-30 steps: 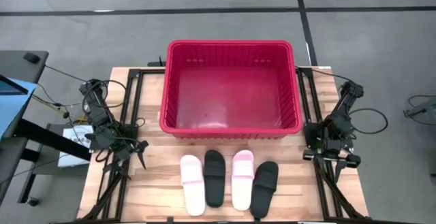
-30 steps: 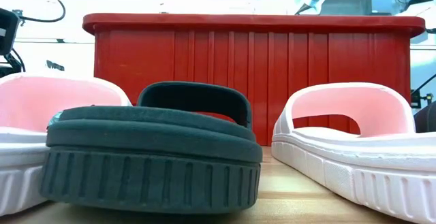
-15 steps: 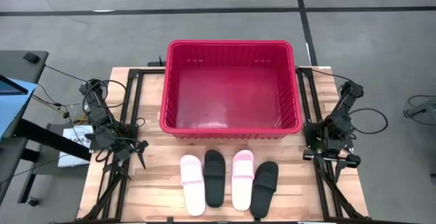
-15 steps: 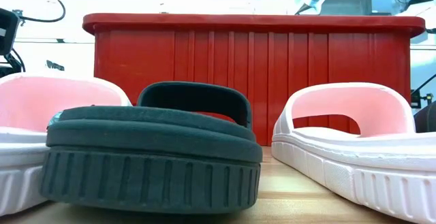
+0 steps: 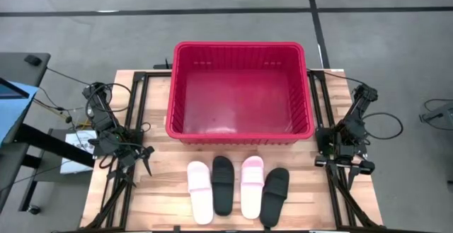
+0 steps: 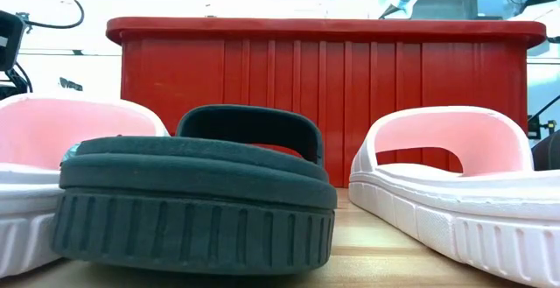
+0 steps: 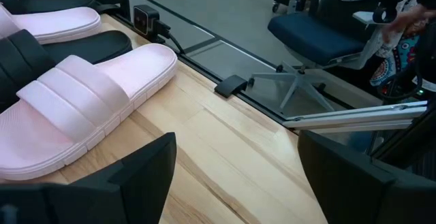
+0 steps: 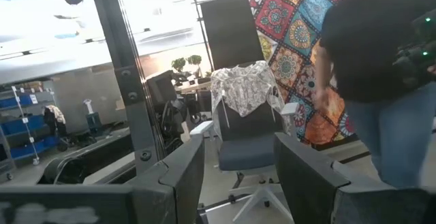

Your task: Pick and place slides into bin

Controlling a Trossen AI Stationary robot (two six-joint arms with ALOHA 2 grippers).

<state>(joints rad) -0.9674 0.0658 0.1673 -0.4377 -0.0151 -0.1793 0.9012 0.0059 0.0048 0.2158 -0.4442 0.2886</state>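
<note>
Four slides lie soles-down in a row near the table's front edge: a pale pink one (image 5: 199, 190), a black one (image 5: 223, 184), a second pink one (image 5: 252, 186) and a second black one (image 5: 274, 193). The red bin (image 5: 240, 91) stands behind them, mid-table. My left gripper (image 5: 144, 159) rests open at the table's left side, with the left pink slide (image 7: 75, 101) in its wrist view. My right gripper (image 5: 352, 166) rests open at the right side and faces out into the room.
Black frame rails (image 5: 139, 105) run along both sides of the table. A dark-cased unit (image 5: 21, 120) stands beyond the left edge. A person (image 8: 381, 81) stands in the room beyond the table. Bare wood (image 5: 166, 190) lies left of the slides.
</note>
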